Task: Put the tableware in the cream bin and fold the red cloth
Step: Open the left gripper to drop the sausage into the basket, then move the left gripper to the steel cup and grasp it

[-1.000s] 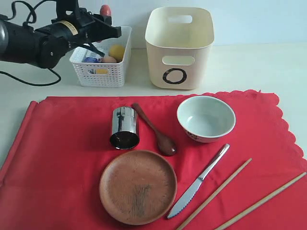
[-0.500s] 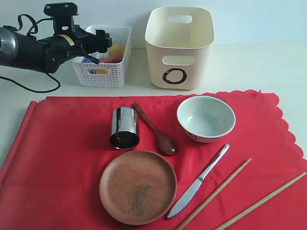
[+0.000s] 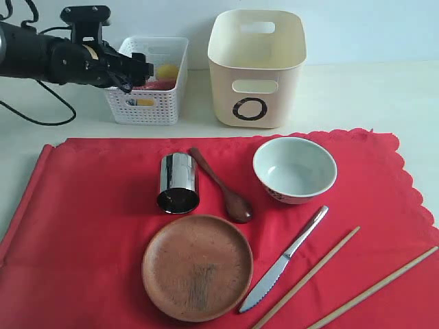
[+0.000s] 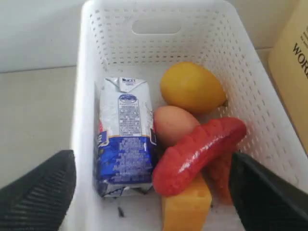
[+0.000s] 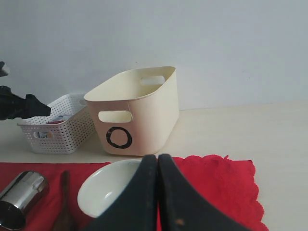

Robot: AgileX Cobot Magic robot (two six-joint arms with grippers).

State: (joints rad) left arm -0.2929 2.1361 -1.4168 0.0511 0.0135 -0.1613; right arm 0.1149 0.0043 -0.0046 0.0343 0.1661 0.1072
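On the red cloth (image 3: pixel 89 219) lie the steel cup (image 3: pixel 178 182) on its side, the wooden spoon (image 3: pixel 221 186), the grey-green bowl (image 3: pixel 294 169), the brown plate (image 3: pixel 197 266), the knife (image 3: pixel 285 259) and two chopsticks (image 3: pixel 307 276). The cream bin (image 3: pixel 256 67) stands behind the cloth; its inside is hidden. My left gripper (image 3: pixel 130 72) hovers open over the white basket, its fingers (image 4: pixel 38 192) wide apart with nothing between them. My right gripper (image 5: pixel 158 161) is shut and empty, over the cloth near the bowl (image 5: pixel 108 190); it is outside the exterior view.
The white lattice basket (image 3: pixel 147 103) stands left of the cream bin. It holds a milk carton (image 4: pixel 125 134), a lemon (image 4: pixel 191 87), an egg (image 4: pixel 173 124), a red sausage (image 4: pixel 199 154) and a yellow block (image 4: pixel 186 207). The left arm's cable trails over the table at the far left.
The left gripper came down from above the basket with the red sausage and let it go there. The arm has shifted slightly to the left. The tableware has not moved.
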